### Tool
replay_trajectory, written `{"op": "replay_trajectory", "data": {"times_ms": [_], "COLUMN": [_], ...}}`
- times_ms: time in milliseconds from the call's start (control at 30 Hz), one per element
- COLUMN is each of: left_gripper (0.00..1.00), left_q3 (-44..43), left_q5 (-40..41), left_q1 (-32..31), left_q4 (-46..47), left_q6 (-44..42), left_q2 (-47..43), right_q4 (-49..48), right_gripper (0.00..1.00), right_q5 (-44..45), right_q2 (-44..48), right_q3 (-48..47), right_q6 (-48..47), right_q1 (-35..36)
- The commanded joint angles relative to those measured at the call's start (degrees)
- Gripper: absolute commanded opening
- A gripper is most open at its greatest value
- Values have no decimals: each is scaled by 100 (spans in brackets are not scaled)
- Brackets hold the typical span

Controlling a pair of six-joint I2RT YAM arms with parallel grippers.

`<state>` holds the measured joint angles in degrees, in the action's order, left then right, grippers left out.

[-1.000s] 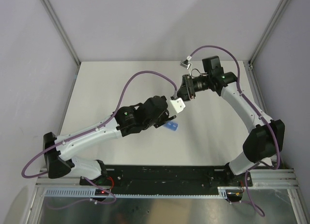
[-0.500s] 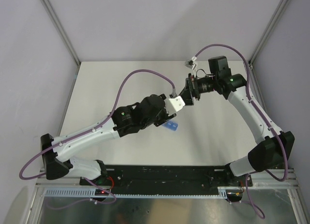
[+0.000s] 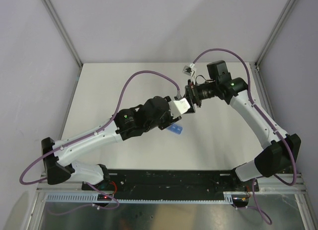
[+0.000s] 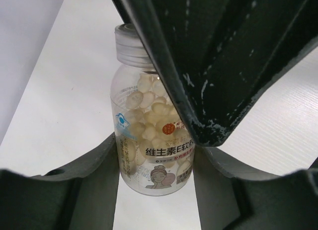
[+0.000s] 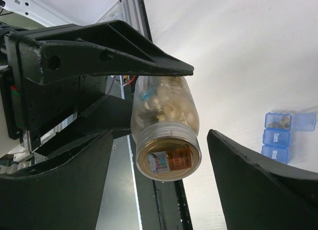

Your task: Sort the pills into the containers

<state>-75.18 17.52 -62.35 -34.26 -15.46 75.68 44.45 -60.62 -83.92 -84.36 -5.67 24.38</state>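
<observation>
From above, the small light-blue plastic pill box [image 3: 175,130] lies on the white table [image 3: 109,91], just beside the left gripper [image 3: 177,111], which holds a clear plastic bottle [image 3: 180,106] sideways; the right gripper [image 3: 190,98] is at the bottle's mouth end.

In the left wrist view both fingers press the bottle, full of pale round pills [image 4: 149,111], with a printed label [image 4: 166,153].

In the right wrist view the fingers stand apart on both sides of the ribbed neck, not touching it. The pill box is at the right edge, its square compartments translucent blue, one with small brownish things inside

left end effector [image 4: 155,163] clamped, right one [image 5: 161,143] spread
</observation>
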Motion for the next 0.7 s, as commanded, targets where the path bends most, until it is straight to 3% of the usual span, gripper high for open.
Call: {"op": "replay_trajectory", "data": {"times_ms": [0,433,600,667], "left_gripper": [0,0,0,8], "left_q3": [-318,-277,-248,-222], "left_q5": [-60,-209,-324,-345], "left_q1": [20,16,20,21], "left_q4": [277,273,274,274], "left_q6": [62,82,89,77], "left_q2": [-32,-50,-65,-87], "right_q4": [-3,-73,-53,-57], "right_gripper": [80,47,19,9], "right_q5": [3,-203,-189,-181], "right_q2": [27,-75,-15,30], "right_q3": [-8,-50,-27,-4], "right_q6": [-123,-114,-184,-185], "right_q1": [92,110,86,48]}}
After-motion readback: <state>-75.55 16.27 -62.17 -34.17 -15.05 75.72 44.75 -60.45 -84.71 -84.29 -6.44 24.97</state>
